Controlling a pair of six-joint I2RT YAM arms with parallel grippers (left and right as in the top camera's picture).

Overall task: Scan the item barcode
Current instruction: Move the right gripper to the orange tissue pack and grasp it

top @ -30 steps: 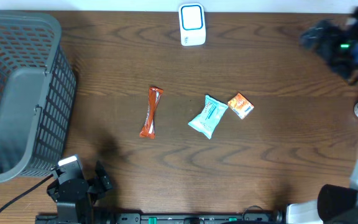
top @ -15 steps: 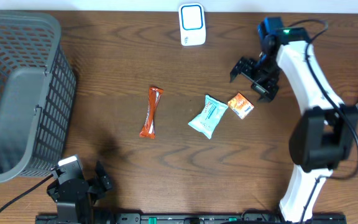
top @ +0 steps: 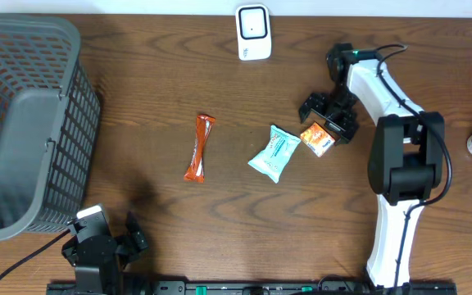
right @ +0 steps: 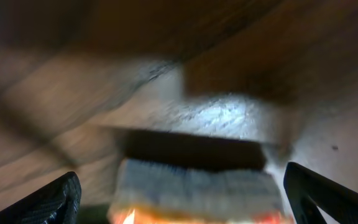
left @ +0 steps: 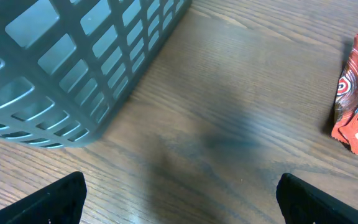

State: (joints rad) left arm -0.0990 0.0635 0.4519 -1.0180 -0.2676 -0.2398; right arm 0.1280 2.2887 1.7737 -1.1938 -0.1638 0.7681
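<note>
Left gripper [top: 105, 242]: jaws wide, empty, at the front-left corner of the desk [top: 146, 82], well apart from the items. Orange packet [top: 317, 138]: right of desk centre, long axis back-left to front-right. Right gripper [top: 328, 120]: jaws wide, empty, just behind the packet, so the right arm is nearer.

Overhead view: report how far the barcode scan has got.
Done: nothing yet; the orange packet lies on the table, not lifted. In hand: the right claw hangs open right at that packet, not closed on it. The left claw sits open near the basket. Left: close on the packet, lift it, and show its barcode to the white scanner at the far edge.
</note>
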